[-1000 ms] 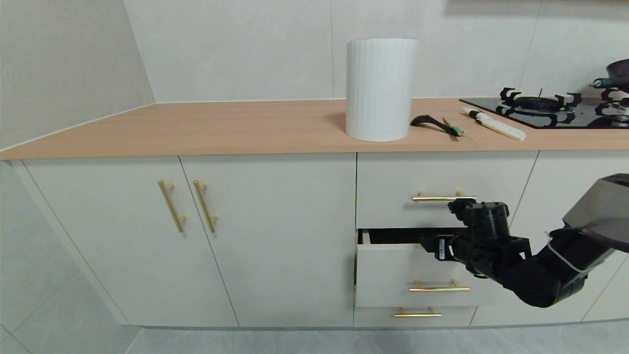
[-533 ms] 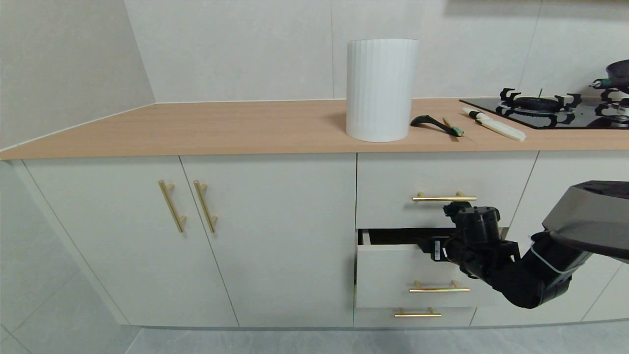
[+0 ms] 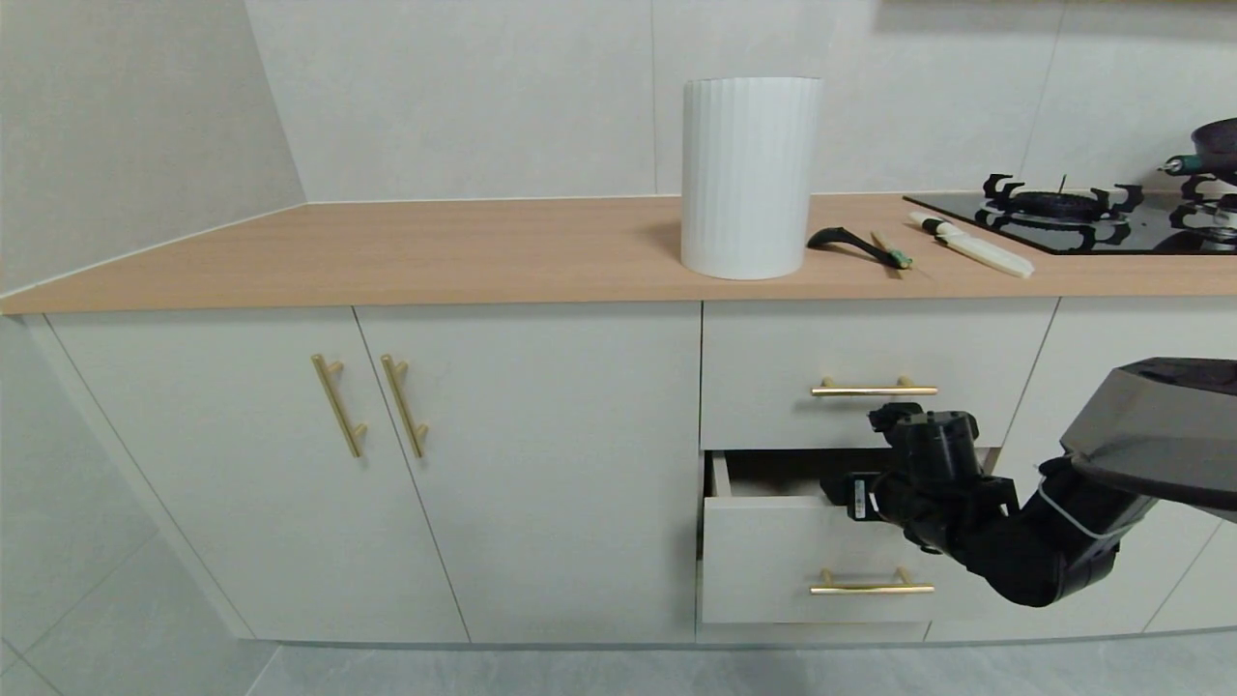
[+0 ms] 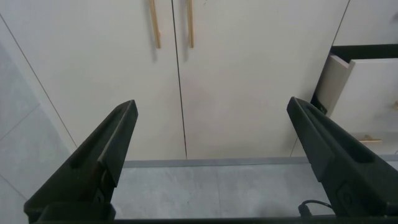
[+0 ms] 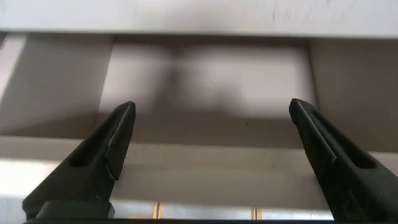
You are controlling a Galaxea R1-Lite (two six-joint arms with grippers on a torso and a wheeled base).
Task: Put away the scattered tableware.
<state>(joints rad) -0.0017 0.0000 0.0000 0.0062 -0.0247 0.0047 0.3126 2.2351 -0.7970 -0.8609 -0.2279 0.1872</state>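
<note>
On the wooden counter lie a black ladle, a thin green-tipped stick and a white-bladed knife, to the right of a tall white ribbed container. Below them the second drawer stands partly pulled out. My right gripper is at the top edge of its front, open, with the fingers reaching over into the drawer's pale inside. My right gripper holds nothing. My left gripper hangs open low in front of the cabinet doors.
A black gas hob with pan supports takes up the counter's right end. The top drawer is closed above the open one. Two cabinet doors with gold handles stand closed at the left. Grey floor tiles lie below.
The second drawer has slid further out of the cabinet. My right gripper has shifted slightly down at the drawer front.
</note>
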